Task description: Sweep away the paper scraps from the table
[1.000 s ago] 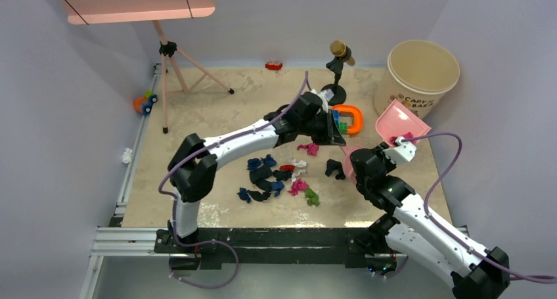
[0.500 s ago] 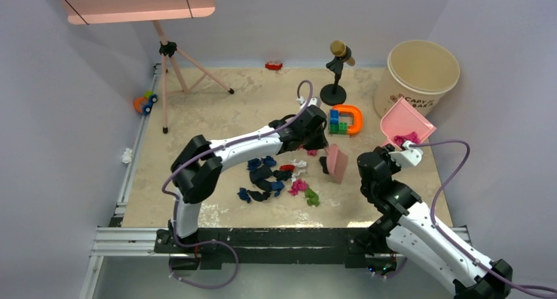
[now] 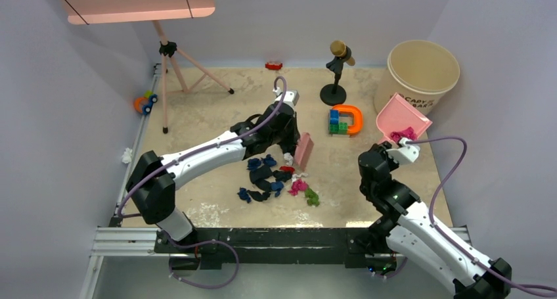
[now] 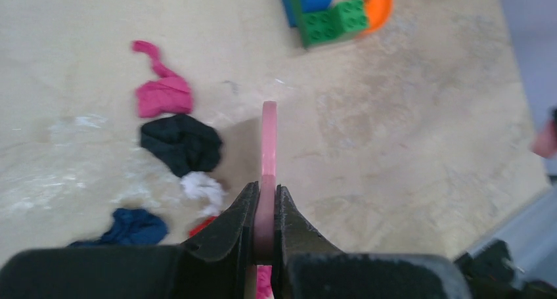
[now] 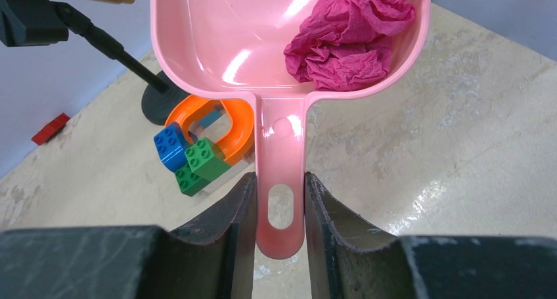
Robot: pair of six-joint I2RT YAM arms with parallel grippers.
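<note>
Many paper scraps point(image 3: 276, 181) heaped mid-frame on the worktop point(image 3: 217, 108); left jaws clamped on pink brush point(image 3: 303, 150), poised at the heap's upper-right edge, apparently for sweeping; right jaws clamped on dustpan point(image 3: 402, 118), tilted to keep one magenta scrap point(image 5: 348, 43) aboard.

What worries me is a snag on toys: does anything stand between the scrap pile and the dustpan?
Only the pink brush, held by the left gripper, stands on the dustpan side of the paper scraps. Past it the table is bare toward the dustpan; the toy blocks sit behind that line.
</note>
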